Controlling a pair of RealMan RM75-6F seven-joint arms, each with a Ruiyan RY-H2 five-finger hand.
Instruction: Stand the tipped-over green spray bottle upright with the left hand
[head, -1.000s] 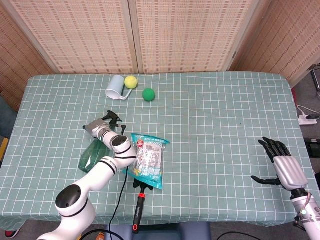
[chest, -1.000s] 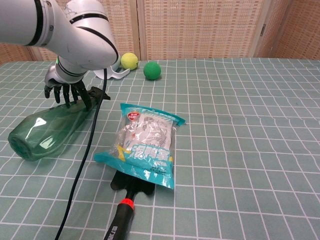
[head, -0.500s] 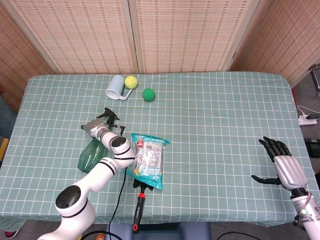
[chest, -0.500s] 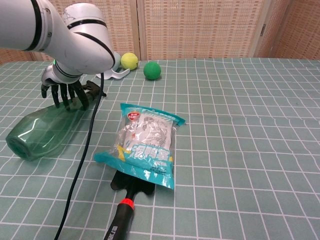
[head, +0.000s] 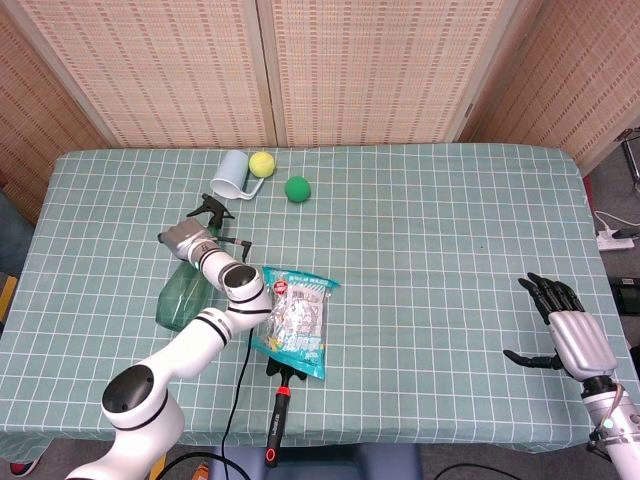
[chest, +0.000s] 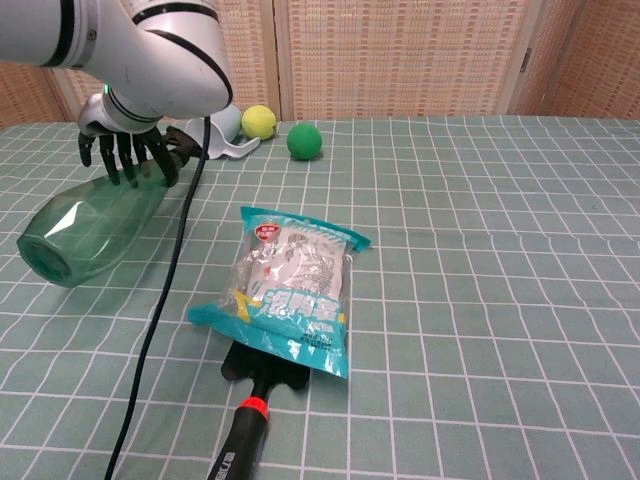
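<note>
Both views are bright and evenly lit from above. Shadows are soft and short. The pictures are sharp, without visible glare or blur.

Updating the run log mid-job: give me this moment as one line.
phase: lifting | left hand: grips neck of green spray bottle, tilted, base low | right hand: open, idle over table | upright: not yet

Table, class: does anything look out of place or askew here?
Yes. The green spray bottle is not upright: it leans with its nozzle end raised, held by the left hand. The snack bag lies across the head of a black-handled tool. A blue cup lies on its side.
</note>
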